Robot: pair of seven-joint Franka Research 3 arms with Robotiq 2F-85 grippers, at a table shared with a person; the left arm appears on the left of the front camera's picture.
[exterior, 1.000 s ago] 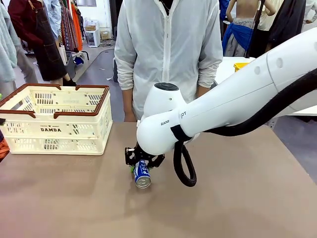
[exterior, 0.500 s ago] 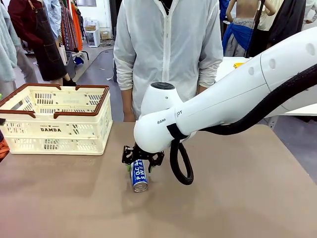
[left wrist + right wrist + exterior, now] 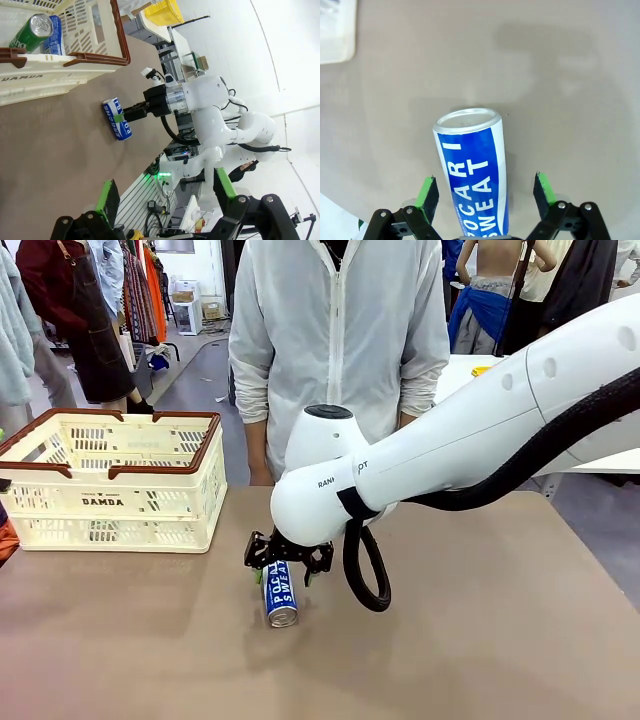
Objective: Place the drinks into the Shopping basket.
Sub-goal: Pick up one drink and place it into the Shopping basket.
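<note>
Two cans are already lying in the Shopping basket, so the job looks partly done. One blue can is left on its side on the table, straddled by the right gripper with jaws spread wide, nothing grasped, just let go and set down. The left gripper is held open and idle too.

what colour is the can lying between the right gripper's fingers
The can is blue with a white band and white lettering, silver top; clearest in the right wrist view.
</note>
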